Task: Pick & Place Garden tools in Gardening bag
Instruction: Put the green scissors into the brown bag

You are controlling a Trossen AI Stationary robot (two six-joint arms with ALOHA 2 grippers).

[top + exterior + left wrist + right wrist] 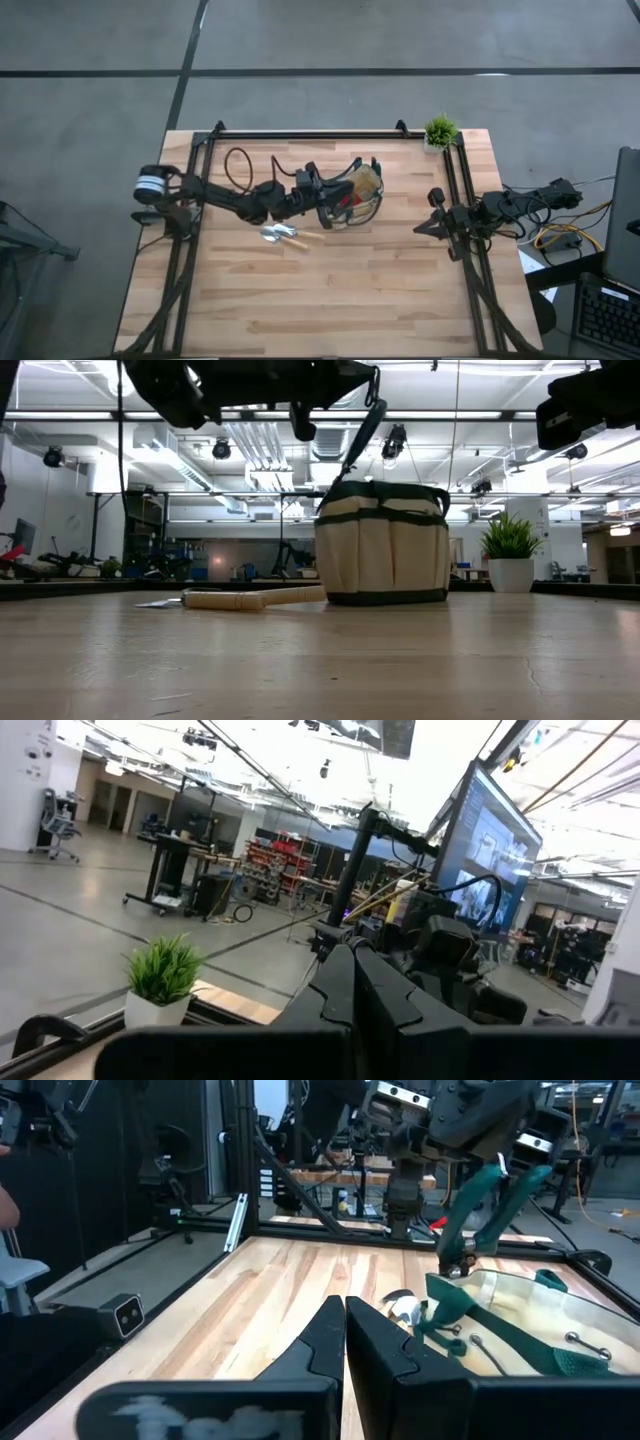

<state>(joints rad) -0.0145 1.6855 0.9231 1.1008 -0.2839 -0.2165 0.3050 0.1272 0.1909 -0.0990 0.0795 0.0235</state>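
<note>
While the gardening bag (357, 194) stands upright on the worktop (330, 290), my left gripper (322, 190) hangs clenched just above its rim, one green loop handle (362, 432) raised against it. A red item (343, 203) shows inside the bag. Below that gripper, just beside the bag, lies the trowel (285, 235). My right gripper (424, 229) waits clenched and empty, well apart, the potted plant (439, 132) beyond it

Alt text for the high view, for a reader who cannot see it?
Overhead: the left gripper, jaws shut, sits over the gardening bag at the wooden table's middle. A trowel lies beside the bag. The right gripper waits, shut, at the right; a potted plant stands in the far corner.
</note>
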